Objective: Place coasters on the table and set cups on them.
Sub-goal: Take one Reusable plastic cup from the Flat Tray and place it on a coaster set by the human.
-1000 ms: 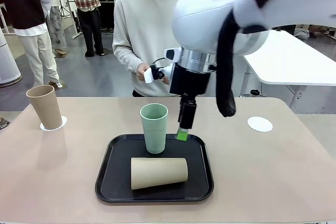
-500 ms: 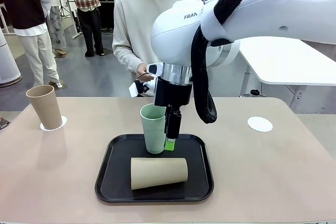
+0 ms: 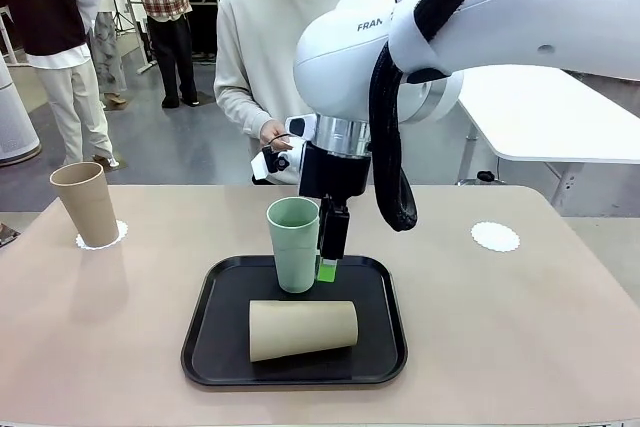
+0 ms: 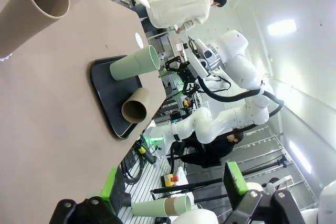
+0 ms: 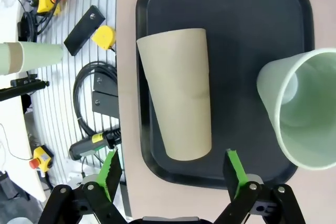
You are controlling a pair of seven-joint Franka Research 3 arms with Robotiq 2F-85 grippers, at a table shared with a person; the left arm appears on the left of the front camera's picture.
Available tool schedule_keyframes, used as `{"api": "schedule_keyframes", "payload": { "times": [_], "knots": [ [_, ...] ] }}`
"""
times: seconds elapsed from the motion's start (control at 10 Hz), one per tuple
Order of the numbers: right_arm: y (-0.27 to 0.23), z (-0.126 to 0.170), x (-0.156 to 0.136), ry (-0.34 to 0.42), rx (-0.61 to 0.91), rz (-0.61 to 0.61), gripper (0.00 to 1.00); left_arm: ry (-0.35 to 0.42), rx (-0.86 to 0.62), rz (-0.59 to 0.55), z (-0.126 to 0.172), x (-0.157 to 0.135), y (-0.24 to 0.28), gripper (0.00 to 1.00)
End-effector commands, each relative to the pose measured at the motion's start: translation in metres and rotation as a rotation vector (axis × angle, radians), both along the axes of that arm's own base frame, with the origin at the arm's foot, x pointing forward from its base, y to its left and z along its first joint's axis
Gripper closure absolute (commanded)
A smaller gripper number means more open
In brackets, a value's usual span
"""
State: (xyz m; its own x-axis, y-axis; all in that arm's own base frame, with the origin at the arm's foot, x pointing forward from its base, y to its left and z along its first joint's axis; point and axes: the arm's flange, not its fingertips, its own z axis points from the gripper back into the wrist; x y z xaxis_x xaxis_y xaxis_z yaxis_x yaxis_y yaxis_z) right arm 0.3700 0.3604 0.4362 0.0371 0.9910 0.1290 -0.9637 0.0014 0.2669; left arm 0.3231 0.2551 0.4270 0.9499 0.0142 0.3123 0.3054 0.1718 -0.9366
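Right gripper: fingers spread wide, empty, over the black rounded-square tray.
Pale mint-green matte tumbler: upright on tray (just beside the gripper).
Tan-brown tumbler: lying on tray.

Tray lower centre of frame, on the table. On it: standing cup at back, lying cup in front. My right gripper just right of standing cup. Left cup on left coaster; right coaster at mid right.
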Motion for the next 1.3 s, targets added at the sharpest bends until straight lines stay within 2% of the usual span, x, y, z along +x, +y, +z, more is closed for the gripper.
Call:
{"api": "schedule_keyframes", "payload": {
  "times": [0.0, 0.3, 0.5, 0.8, 1.2],
  "knots": [
    [0.011, -0.013, 0.006, -0.037, -0.017, -0.075, 0.0, -0.005, -0.008, 0.0, 0.002, -0.001, 0.001, 0.0],
    [0.02, -0.022, 0.01, -0.106, -0.013, -0.115, 0.0, -0.005, -0.008, 0.0, 0.002, -0.001, 0.001, 0.0],
    [0.025, -0.026, 0.008, -0.106, -0.016, -0.097, 0.0, -0.005, -0.008, 0.0, 0.002, -0.001, 0.001, 0.0],
    [0.027, -0.024, -0.008, -0.097, -0.037, -0.046, 0.0, -0.005, -0.008, 0.0, 0.002, -0.001, 0.001, 0.0],
    [0.019, -0.026, -0.033, -0.136, -0.049, -0.024, 0.0, -0.005, -0.008, 0.0, 0.002, -0.001, 0.001, 0.0]
  ]
}}
